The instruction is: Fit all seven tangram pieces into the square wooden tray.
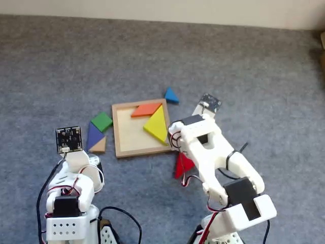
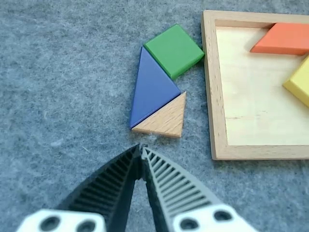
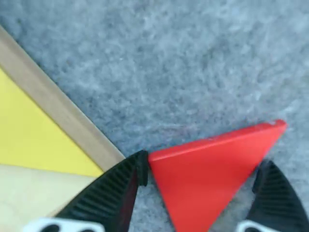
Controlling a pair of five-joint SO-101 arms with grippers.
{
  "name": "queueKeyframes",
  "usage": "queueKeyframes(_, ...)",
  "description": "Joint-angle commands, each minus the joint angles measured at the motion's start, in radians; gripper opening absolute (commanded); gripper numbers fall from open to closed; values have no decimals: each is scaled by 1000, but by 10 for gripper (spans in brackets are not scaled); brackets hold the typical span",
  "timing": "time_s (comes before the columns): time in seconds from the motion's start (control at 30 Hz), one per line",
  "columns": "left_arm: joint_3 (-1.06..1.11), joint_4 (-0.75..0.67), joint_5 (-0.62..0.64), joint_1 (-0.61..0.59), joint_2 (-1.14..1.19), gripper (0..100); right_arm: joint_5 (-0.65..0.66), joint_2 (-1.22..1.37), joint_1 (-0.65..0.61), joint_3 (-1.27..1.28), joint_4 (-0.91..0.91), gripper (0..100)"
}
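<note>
High view: I see the tray (image 1: pixel 115 133) mid-frame on the grey surface (image 1: pixel 244 66), holding an orange piece (image 1: pixel 146 110) and a yellow triangle (image 1: pixel 157 124). Five pieces wait outside it.

Left wrist view: the left jaws are closed and empty, aimed at the green square (image 2: pixel 174 50), blue triangle (image 2: pixel 152 89) and wood triangle (image 2: pixel 166 122) left of the tray.

Right wrist view: the right jaws are wide, straddling the red triangle (image 3: pixel 207 179) beside the tray's corner, likely for pickup.

I can read no writing.
</note>
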Motion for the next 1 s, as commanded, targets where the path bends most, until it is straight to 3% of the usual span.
queueKeyframes(0.0, 21, 3, -6, -15, -2, 5, 9, -7, 16, -53, -61, 339)
queueKeyframes(0.27, 21, 3, -6, -15, -2, 5, 9, -8, 18, 8, -87, 331)
queueKeyframes(0.47, 21, 3, -6, -15, -2, 5, 14, -8, 48, 10, -87, 221)
queueKeyframes(0.83, 21, 3, -6, -15, -2, 5, 28, -19, 45, 1, -81, 221)
queueKeyframes(0.97, 21, 3, -6, -15, -2, 5, 80, -18, -18, 1, -81, 221)
